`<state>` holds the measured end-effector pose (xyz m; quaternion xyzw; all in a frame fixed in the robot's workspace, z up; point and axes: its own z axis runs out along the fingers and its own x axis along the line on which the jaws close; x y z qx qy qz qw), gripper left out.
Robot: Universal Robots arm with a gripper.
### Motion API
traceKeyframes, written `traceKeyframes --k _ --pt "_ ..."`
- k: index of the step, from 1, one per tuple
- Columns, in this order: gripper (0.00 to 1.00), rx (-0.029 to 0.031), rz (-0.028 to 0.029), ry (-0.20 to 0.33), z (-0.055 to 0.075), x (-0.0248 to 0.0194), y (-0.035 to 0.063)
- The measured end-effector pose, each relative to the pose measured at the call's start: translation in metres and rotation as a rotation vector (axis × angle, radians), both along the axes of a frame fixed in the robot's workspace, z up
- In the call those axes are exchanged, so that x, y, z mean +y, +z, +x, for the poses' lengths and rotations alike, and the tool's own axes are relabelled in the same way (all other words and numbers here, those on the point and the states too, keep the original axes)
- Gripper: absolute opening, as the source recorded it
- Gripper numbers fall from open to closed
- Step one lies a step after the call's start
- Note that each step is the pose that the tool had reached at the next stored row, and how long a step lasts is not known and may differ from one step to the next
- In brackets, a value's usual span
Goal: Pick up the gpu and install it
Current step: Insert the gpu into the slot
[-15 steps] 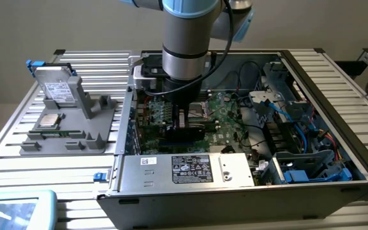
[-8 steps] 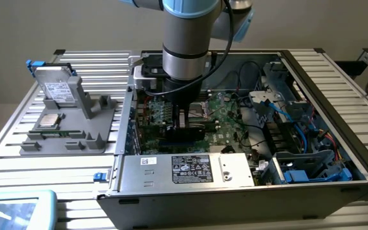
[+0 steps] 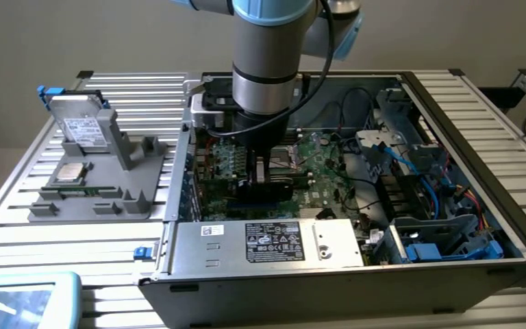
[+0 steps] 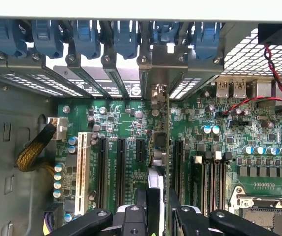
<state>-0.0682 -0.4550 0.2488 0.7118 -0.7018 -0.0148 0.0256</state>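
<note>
The gpu (image 4: pixel 163 147) stands on edge inside the open computer case (image 3: pixel 464 110). In the wrist view it is a thin vertical card over the green motherboard (image 4: pixel 121 123), between two black expansion slots. Its silver bracket (image 4: pixel 160 66) lies against the rear slot openings. My gripper (image 4: pixel 158 212) is shut on the card, one black finger (image 4: pixel 140 216) on each side. In the exterior view the gripper (image 3: pixel 265 184) reaches straight down into the case over the motherboard (image 3: pixel 322 171), with the dark card (image 3: pixel 261 195) below it. Whether the card is seated in its slot I cannot tell.
A grey fixture (image 3: pixel 107 199) at the exterior view's left holds a silver hard drive (image 3: pixel 85 127), a CPU (image 3: pixel 69 173) and a memory stick (image 3: pixel 82 192). The power supply (image 3: pixel 263 241) lies along the case front. Blue retaining clips (image 4: pixel 126 34), a white slot (image 4: pixel 83 167) and a yellow-sleeved cable (image 4: pixel 32 153) surround the card.
</note>
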Motion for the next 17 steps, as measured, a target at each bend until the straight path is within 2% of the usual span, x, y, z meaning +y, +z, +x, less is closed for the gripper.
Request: traceKeyframes --k 17 --pt "0.27 0.0003 0.0007 0.000 0.0001 -0.0001 0.0008"
